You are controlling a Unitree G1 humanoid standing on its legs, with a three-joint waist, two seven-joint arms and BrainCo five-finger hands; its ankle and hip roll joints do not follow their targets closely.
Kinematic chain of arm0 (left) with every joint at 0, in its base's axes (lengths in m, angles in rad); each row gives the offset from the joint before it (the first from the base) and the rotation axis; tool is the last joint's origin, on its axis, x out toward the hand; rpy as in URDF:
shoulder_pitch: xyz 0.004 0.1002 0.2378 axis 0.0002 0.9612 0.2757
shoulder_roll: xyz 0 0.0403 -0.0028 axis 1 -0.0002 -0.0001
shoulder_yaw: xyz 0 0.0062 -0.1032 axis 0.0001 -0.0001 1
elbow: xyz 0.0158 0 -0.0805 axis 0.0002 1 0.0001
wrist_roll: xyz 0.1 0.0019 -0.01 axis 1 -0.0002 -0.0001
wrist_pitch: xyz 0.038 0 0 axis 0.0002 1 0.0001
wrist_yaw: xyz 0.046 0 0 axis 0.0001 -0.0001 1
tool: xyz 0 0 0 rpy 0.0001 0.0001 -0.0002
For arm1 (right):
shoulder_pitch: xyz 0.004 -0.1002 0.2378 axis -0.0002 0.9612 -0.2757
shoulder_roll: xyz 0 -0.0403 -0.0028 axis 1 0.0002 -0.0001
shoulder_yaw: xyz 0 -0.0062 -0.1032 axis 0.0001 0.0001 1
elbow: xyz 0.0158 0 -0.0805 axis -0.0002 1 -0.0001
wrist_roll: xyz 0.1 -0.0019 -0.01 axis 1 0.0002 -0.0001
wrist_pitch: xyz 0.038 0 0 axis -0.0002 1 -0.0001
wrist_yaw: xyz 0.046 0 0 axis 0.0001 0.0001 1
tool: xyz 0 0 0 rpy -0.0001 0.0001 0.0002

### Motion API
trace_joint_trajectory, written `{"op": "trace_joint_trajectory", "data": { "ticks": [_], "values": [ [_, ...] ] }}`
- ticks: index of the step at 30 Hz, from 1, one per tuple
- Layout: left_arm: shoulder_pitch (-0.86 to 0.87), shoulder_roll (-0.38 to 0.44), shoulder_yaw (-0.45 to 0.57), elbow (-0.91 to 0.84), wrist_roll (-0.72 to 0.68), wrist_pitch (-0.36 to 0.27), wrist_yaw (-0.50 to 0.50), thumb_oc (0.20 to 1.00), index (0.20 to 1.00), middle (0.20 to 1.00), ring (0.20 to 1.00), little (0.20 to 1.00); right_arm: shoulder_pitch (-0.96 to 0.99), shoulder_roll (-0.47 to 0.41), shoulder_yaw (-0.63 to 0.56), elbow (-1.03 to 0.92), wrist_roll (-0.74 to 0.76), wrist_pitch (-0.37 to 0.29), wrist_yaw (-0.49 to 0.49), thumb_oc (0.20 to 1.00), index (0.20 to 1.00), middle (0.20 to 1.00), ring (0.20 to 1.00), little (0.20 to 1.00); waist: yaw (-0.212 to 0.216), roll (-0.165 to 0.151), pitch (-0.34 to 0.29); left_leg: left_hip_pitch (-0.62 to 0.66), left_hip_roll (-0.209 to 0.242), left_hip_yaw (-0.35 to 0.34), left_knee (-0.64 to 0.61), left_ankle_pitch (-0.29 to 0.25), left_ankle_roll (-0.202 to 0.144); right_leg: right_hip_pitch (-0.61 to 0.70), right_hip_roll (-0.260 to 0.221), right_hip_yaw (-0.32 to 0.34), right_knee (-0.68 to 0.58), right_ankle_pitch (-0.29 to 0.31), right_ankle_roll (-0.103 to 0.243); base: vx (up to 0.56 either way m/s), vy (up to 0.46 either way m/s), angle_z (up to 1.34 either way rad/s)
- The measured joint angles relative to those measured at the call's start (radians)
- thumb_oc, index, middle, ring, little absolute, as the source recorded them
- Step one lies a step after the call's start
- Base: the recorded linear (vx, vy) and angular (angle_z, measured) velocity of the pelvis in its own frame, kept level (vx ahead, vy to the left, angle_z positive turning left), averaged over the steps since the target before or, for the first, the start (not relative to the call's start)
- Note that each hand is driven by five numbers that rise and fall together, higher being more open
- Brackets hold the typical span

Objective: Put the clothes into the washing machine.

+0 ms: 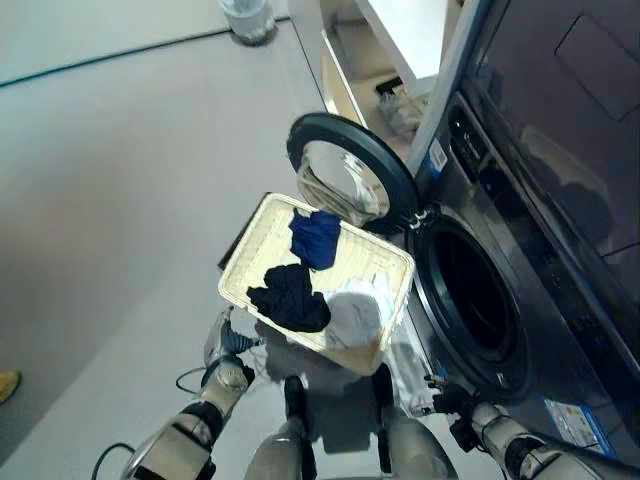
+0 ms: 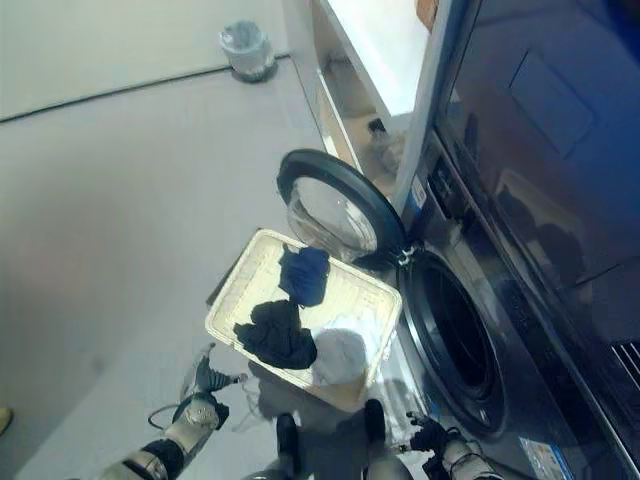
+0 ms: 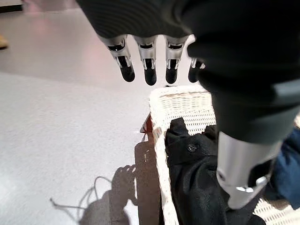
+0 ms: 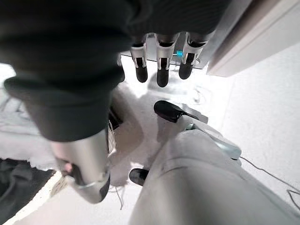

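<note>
A laundry area, by the look of it: dark grey front-loading washing machine (image 1: 520, 270) with round door (image 1: 345, 180) swung open, white woven laundry basket (image 1: 262, 237) holding clothes set on a brown stand just before it, white shelving unit (image 1: 375, 60) beside, small bin (image 2: 245, 47) standing well apart.

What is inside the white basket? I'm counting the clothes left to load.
The white basket holds a blue garment, a black garment and a white garment. Anything lying beneath them is covered and cannot be seen.
</note>
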Motion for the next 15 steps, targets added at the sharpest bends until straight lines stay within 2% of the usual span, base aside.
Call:
{"op": "trace_joint_trajectory", "data": {
  "ticks": [2,5,7,10,15],
  "values": [
    [-0.059,0.019,0.002,0.010,0.000,0.000,0.000,1.000,1.000,1.000,1.000,1.000,-0.033,0.001,0.014,-0.001,0.009,-0.001,0.000,1.000,1.000,1.000,1.000,1.000,-0.006,-0.008,0.044,-0.013,-0.001,0.001,0.005,0.002,0.002,-0.011,0.000,0.001,0.000,0.007,-0.001,-0.06,0.027,-0.06],
    [-0.149,0.051,-0.009,0.025,0.000,0.013,0.000,1.000,1.000,1.000,1.000,1.000,-0.097,0.006,0.036,-0.007,0.042,-0.001,-0.007,1.000,1.000,1.000,1.000,1.000,-0.021,-0.027,0.063,-0.083,-0.001,0.004,0.048,-0.014,0.004,-0.082,-0.002,0.011,0.031,0.007,-0.001,-0.05,0.034,-0.11],
    [-0.186,0.057,-0.020,0.036,0.000,0.019,0.000,1.000,1.000,1.000,1.000,1.000,-0.107,0.011,0.037,-0.027,0.051,-0.001,-0.010,1.000,1.000,1.000,1.000,1.000,-0.026,-0.035,0.068,-0.083,-0.002,0.010,0.050,-0.014,0.005,-0.089,-0.003,0.018,0.036,0.009,0.000,-0.05,0.035,-0.17],
    [-0.243,0.069,-0.040,0.063,-0.004,0.029,-0.001,1.000,1.000,1.000,1.000,1.000,-0.138,0.014,0.058,-0.046,0.084,-0.004,-0.020,1.000,1.000,1.000,1.000,1.000,-0.029,-0.048,0.071,-0.129,-0.002,0.026,0.106,-0.047,0.008,-0.152,-0.003,0.029,0.089,-0.003,0.002,-0.02,0.025,-0.30],
    [-0.352,0.094,-0.073,0.097,-0.008,0.057,-0.001,1.000,1.000,1.000,1.000,1.000,-0.174,0.018,0.077,-0.060,0.124,-0.004,-0.034,1.000,1.000,1.000,1.000,1.000,-0.061,-0.069,0.075,-0.283,-0.008,0.022,0.214,-0.075,0.021,-0.300,-0.013,0.039,0.167,-0.008,0.006,-0.01,0.013,-0.06]
  ]
}}
